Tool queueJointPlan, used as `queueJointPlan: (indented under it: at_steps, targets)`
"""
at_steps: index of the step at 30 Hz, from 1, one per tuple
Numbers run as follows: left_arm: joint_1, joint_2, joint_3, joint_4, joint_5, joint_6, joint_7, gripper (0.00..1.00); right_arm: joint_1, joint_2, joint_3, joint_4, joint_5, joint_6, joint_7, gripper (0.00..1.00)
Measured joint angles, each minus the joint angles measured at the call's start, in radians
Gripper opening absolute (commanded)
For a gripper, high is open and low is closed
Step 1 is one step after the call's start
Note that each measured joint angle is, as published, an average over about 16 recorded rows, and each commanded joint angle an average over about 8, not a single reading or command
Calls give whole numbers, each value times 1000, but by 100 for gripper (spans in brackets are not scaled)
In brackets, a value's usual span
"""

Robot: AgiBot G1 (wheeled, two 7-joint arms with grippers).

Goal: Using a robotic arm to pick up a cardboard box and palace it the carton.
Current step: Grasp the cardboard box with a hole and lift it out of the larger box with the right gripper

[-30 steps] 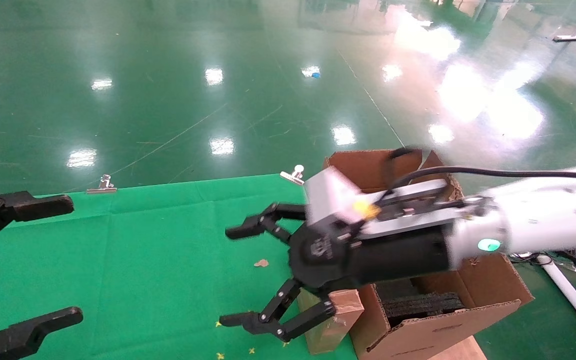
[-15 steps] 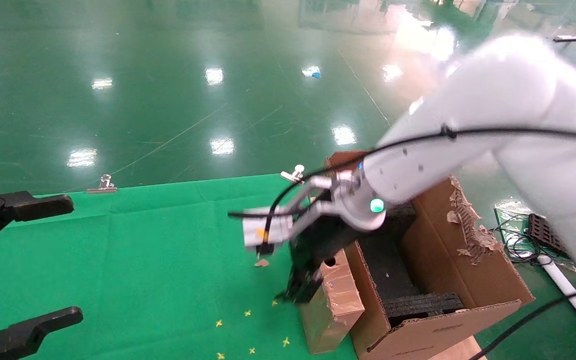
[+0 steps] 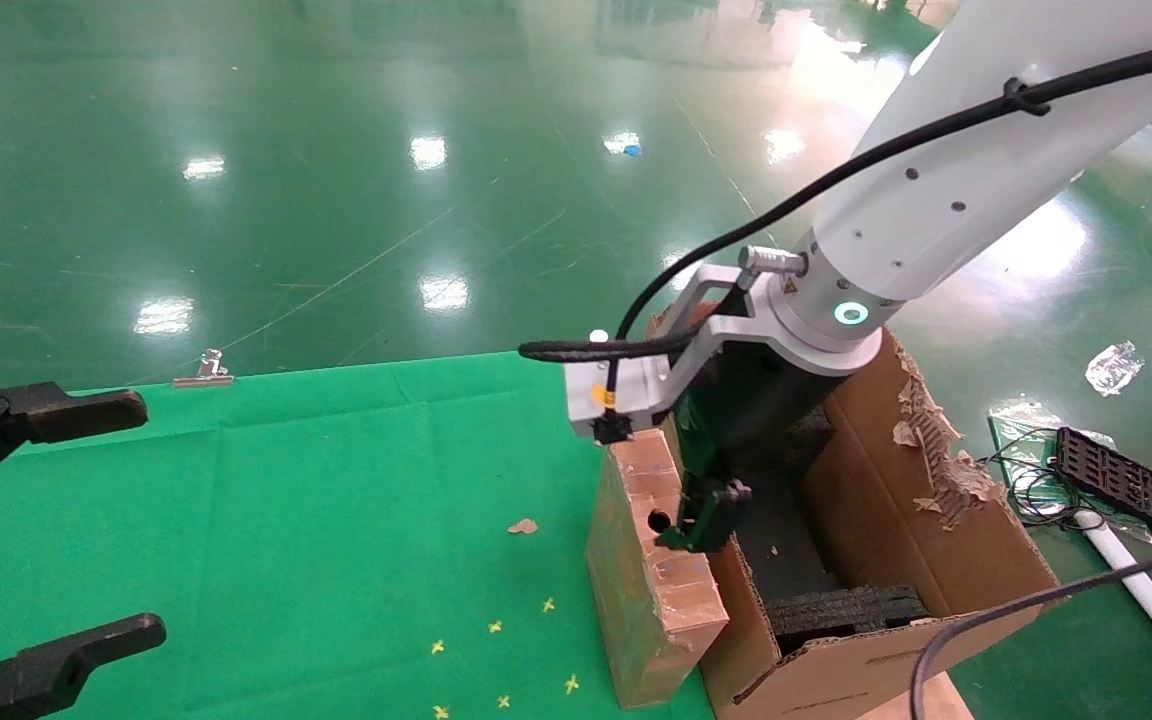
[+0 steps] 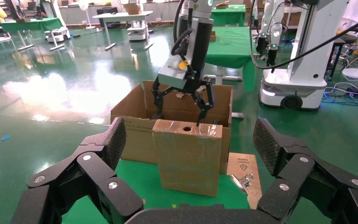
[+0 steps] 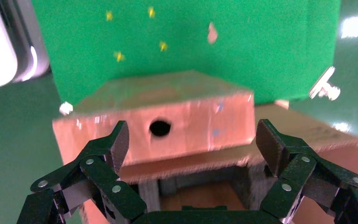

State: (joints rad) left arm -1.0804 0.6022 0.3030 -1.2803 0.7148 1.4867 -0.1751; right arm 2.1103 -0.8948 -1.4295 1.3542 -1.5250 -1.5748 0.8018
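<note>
The small cardboard box (image 3: 651,560) stands upright on the green cloth's right edge, against the carton (image 3: 936,540), with its round hole (image 3: 658,521) in the top face. My right gripper (image 3: 716,490) points straight down, open and empty, over the seam between box top and carton. In the right wrist view the box (image 5: 191,121) lies between and just beyond the open gripper (image 5: 193,140). The left wrist view shows the box (image 4: 186,158), the carton (image 4: 130,130) and the right gripper (image 4: 178,116) above them. My left gripper (image 3: 146,517) hangs open at the far left.
Black foam (image 3: 836,605) lines the carton; its right flap (image 3: 926,440) is ragged. A cardboard scrap (image 3: 523,526) and small yellow marks lie on the green cloth (image 3: 336,500). A binder clip (image 3: 204,370) holds the cloth's far edge. A black tray (image 3: 1121,480) and cables lie on the floor at the right.
My right arm swung up and turned the gripper from lying sideways over the cloth to pointing down, shifting right over the box top and carton. The left gripper has not moved.
</note>
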Motion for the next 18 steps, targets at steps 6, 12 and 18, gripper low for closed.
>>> queueJointPlan:
  at_steps: [6,12,18]
  targets:
    - [0,0,0,0,0,0,0,100,34,-4,-100,0,42,16,15,100]
    - [0,0,1,0,0,0,0,100,47,-9,-154,0,66,31,34,100]
    - [0,0,1,0,-1,0,0,100,66,-9,-179,-2,78,42,59,100]
